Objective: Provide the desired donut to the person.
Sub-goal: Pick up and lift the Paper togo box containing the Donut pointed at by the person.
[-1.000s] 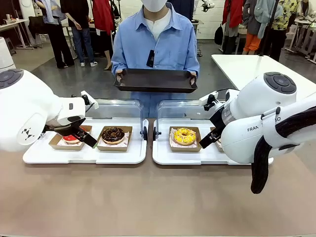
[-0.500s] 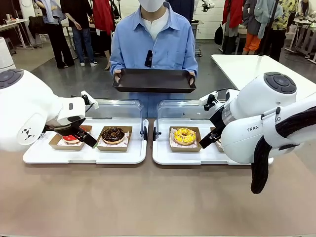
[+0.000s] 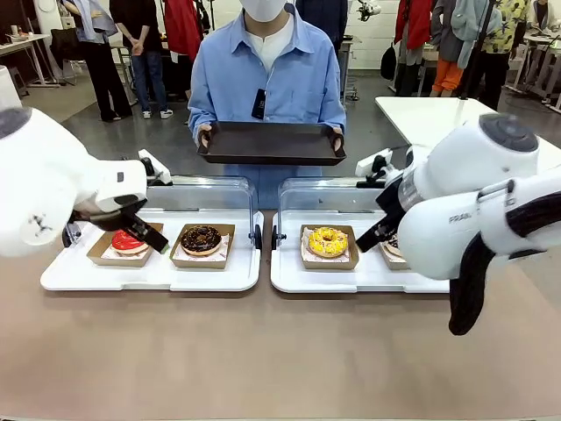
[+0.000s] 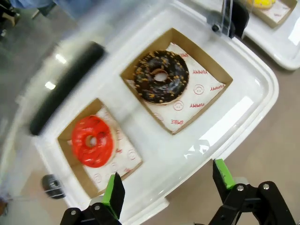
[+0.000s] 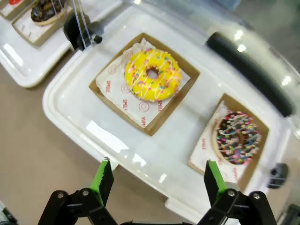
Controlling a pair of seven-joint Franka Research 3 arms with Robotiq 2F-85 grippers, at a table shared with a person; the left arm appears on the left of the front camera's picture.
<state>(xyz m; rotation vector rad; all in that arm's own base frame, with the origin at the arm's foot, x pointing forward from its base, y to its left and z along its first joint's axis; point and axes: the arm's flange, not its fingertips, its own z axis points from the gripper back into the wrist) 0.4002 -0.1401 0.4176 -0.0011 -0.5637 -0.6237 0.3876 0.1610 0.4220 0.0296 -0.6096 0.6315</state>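
Spread wide and empty, the left gripper (image 4: 168, 185) is poised above the near rim of the left white plastic tray (image 4: 255, 89), and the right gripper (image 5: 158, 180) is held equally wide above the right white plastic tray (image 5: 61, 101). Four donuts are laid out, each in a brown cardboard boat (image 4: 208, 57): a red glazed ring donut (image 4: 92, 141) at the lower left of the left wrist view, a chocolate donut with nut crumbs (image 4: 161, 77) at its upper middle, a yellow iced donut with sprinkles (image 5: 152, 75) at the upper middle of the right wrist view, and a chocolate donut with coloured sprinkles (image 5: 238, 136) at its right. Which one is wanted cannot be told. At the upper middle of the front view a flat black serving tray (image 3: 272, 143) is held out level by the person (image 3: 263, 79) in the light blue shirt. Selection is judged to be the step in hand; no pick is begun. Next, the chosen donut's boat must be straddled, pinched by its walls and carried across to that tray.
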